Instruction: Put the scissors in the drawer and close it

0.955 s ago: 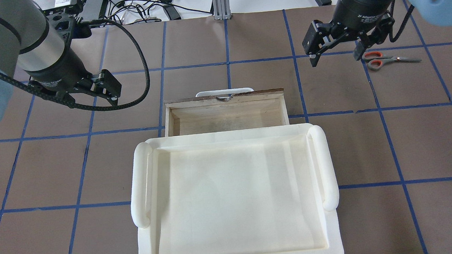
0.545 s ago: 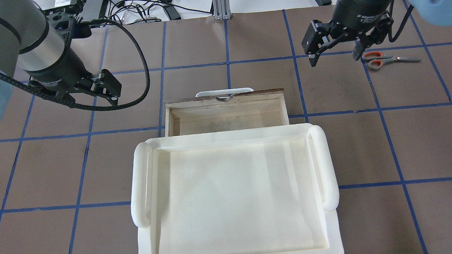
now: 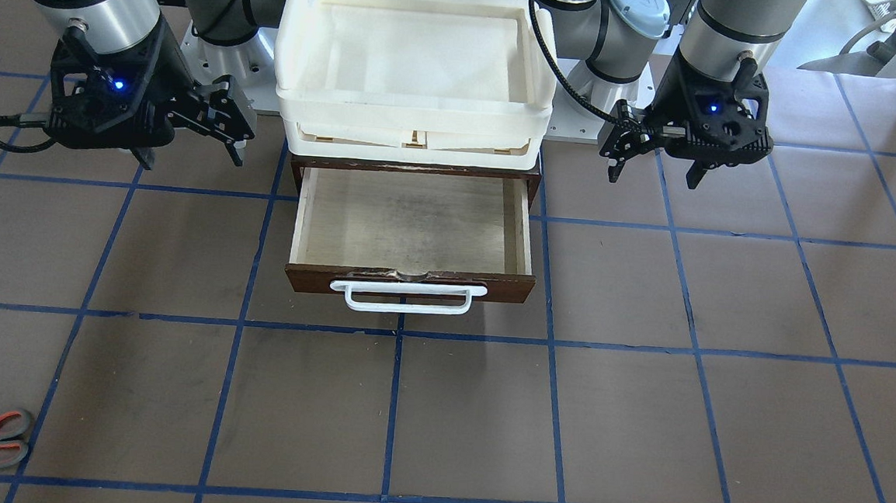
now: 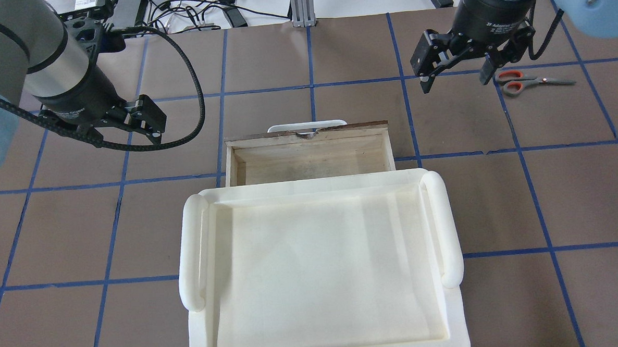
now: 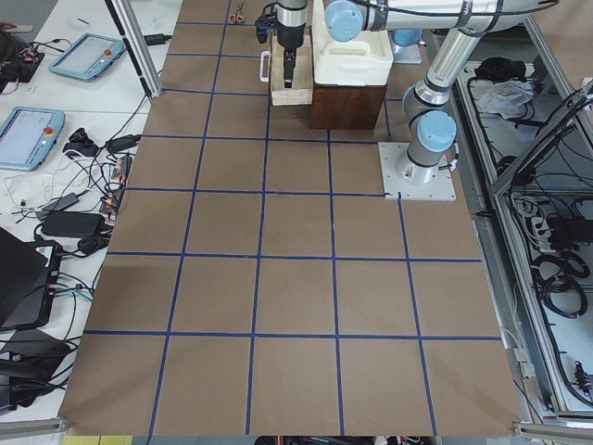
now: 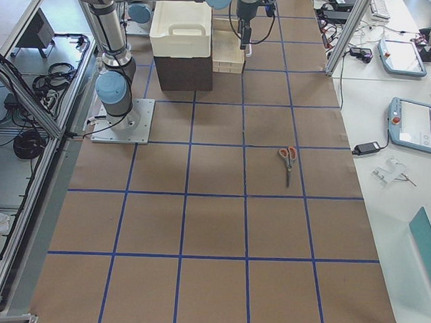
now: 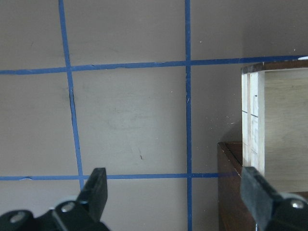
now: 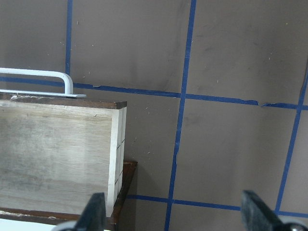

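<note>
A brown surface (image 4: 498,202) gridded with blue tape held a dark wooden drawer (image 3: 523,233), pulled open, its white bar handle (image 3: 406,296) facing away from the robot and its pale plywood floor showing. A cream-white tray (image 4: 449,230) sat on the cabinet above it. The scissors (image 4: 532,82) lay flat on the surface far to the robot's right, well apart from the drawer, blades pointing away from it. The right claw (image 4: 454,83) hung in the air with fingers spread apart, gripping nothing. The left claw (image 3: 652,174) hovered on the drawer's other side, fingers likewise apart.
</note>
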